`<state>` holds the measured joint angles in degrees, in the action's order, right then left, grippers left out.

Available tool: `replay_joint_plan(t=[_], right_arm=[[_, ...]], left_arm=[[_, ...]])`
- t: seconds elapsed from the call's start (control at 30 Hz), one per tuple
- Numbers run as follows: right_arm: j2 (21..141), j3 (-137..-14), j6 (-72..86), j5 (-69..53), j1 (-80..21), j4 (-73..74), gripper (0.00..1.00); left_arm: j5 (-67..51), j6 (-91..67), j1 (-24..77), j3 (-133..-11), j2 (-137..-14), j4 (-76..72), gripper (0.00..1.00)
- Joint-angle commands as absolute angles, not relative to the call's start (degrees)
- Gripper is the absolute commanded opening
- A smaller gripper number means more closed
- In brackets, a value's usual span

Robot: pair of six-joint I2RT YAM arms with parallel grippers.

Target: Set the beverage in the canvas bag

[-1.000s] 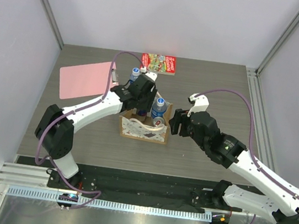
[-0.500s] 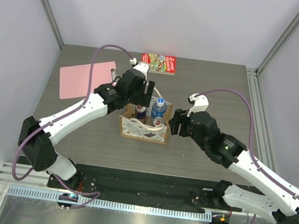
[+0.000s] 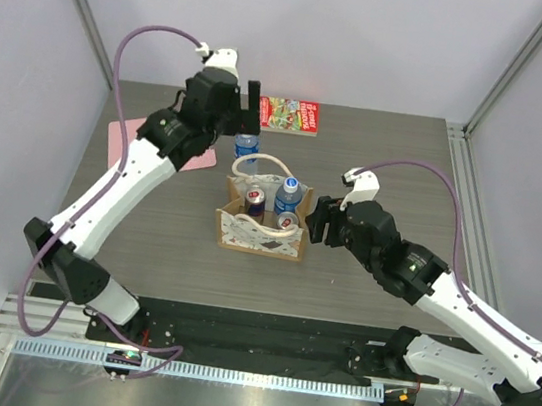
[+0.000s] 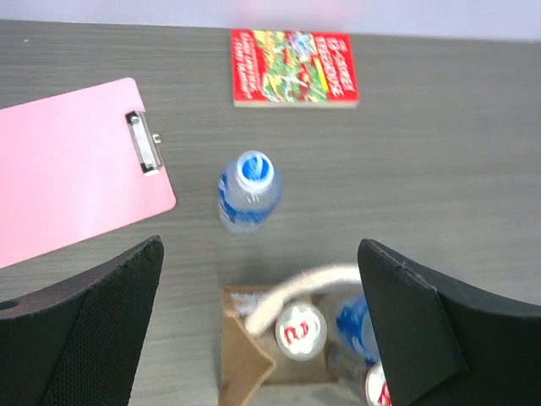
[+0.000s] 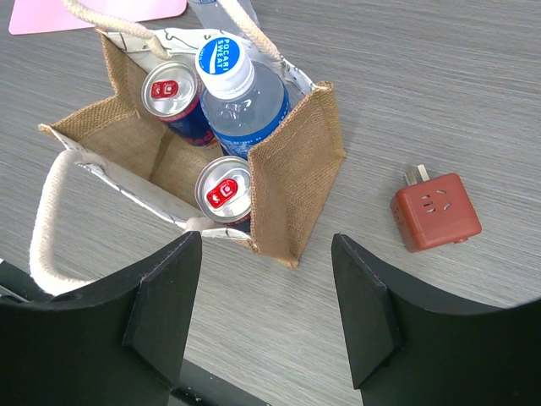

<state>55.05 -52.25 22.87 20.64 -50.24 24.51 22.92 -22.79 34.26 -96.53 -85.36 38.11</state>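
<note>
Pick-up is judged in hand: a beverage bottle [image 4: 248, 190] is left standing on the bench [image 4: 439, 169] just behind the part-filled canvas bag [image 5: 296, 161], under wide-open empty left jaws, right jaws parted and empty, so lowering and gripping is needed next.

1. I am reading "POCARI SWEAT" printed on the cap [image 5: 225, 56] of the bottle [image 5: 245, 110] standing in the bag [image 5: 296, 161].
2. I am seeing yellow lettering across the red cover of the book [image 4: 293, 79], but it is coming through too blurred to read.
3. I am making out red marks on the tops of the two cans [image 5: 171, 87] in the bag, but I am finding none of them legible.
</note>
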Motion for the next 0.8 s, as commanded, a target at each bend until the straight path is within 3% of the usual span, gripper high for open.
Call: replay_joint_plan(t=[0.0,0.37,0.57,0.77], right_arm=[[52.38,-53.53,23.12,21.18,-50.27,23.20,0.68],[51.59,-53.00,23.47,20.83,-50.27,23.55,0.68],[51.59,-53.17,23.47,20.92,-50.27,23.47,0.68],[51.42,-52.91,23.64,21.27,-50.19,23.55,0.68]], left_arm=[[16.37,-24.70,28.05,-100.72,-92.80,39.20,0.96],[10.90,-21.71,26.63,-103.45,-107.31,37.10,0.92],[14.85,-21.62,26.46,-103.80,-111.88,36.04,0.89],[15.20,-21.62,26.46,-104.68,-114.26,35.33,0.75]])
